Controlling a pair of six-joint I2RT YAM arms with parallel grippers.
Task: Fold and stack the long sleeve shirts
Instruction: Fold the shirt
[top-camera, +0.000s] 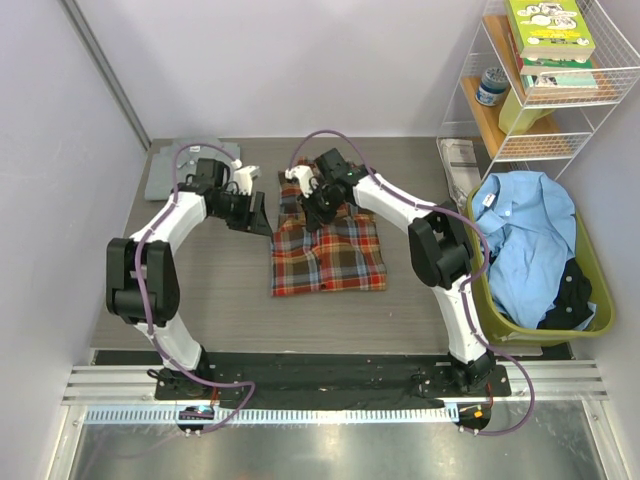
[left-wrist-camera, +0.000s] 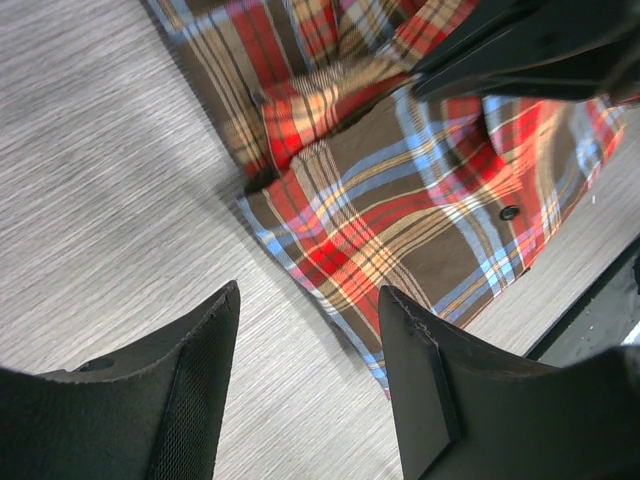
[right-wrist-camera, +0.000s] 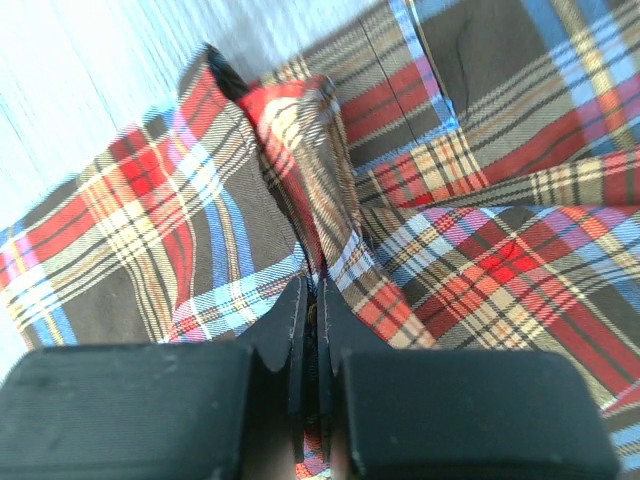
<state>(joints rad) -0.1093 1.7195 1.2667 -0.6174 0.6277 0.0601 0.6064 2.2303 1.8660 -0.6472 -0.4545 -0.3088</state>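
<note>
Top view, plaid shirt (top-camera: 328, 255): lies in the middle of the table (top-camera: 200, 300). Its near part is flat and roughly square, and its far end is bunched under the right arm.
Top view, grey shirt (top-camera: 185, 170): sits at the far left corner of the table, well apart from the plaid shirt. It seems to be folded flat, though the left arm hides part of it.
Top view, right gripper (top-camera: 312, 200): is down on the middle of the plaid shirt; from here its jaws are too small to read.
Top view, left gripper (top-camera: 252, 215): is just beside the plaid shirt's left edge, over bare table, with its dark fingers apart.
Top view, surroundings: a green bin (top-camera: 590, 290) at the right of the table holds blue cloth (top-camera: 525, 235) and something dark. A wire shelf (top-camera: 560, 100) with books (top-camera: 548, 28) stands behind it.
Left wrist, left gripper: the jaws are spread with a clear gap and nothing between them — bare table and the plaid shirt's edge show under the gap.
Left wrist, plaid shirt: lies beyond the fingertips, its hemmed edge running close by the right-hand finger (left-wrist-camera: 430, 380). A dark button shows on the cloth.
Right wrist, right gripper: the jaws are pressed nearly together, pinching a raised ridge of the plaid cloth that runs up from the tips.
Right wrist, plaid shirt: fills most of the view, creased around the pinched fold — pale table shows at the upper left.
</note>
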